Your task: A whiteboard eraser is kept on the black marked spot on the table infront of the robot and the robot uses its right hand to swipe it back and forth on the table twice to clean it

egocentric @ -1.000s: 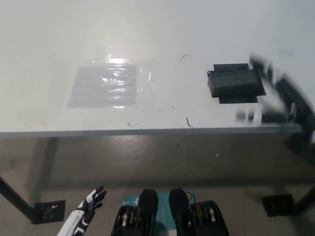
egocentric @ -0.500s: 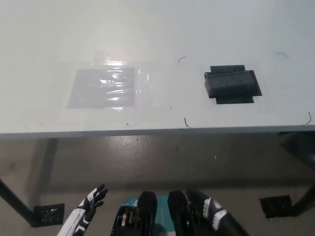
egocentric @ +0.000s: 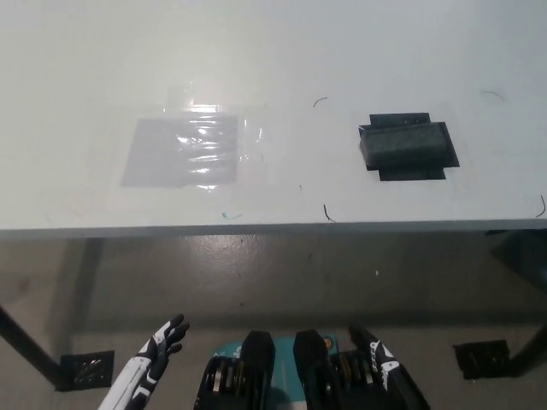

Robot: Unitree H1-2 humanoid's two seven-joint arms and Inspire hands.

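The dark whiteboard eraser (egocentric: pixel 407 143) lies on the black marked spot (egocentric: pixel 410 172) on the white table (egocentric: pixel 273 68), right of centre. Nothing touches it. My black right hand (egocentric: pixel 378 359) hangs low at the bottom of the picture, below the table's front edge, with its fingers apart and holding nothing. My white left hand (egocentric: pixel 162 342) rests at the lower left, also below the table, fingers spread and empty.
A grey taped rectangle with shiny film (egocentric: pixel 184 151) lies on the table's left half. Small dark pen marks (egocentric: pixel 327 212) dot the surface. The table's front edge (egocentric: pixel 256 229) runs across the middle; dark table legs and foot plates (egocentric: pixel 85 369) stand on the floor below.
My right arm has withdrawn from beside the eraser at the table's right side and dropped down; its hand now shows at the bottom. The eraser stays on the mark.
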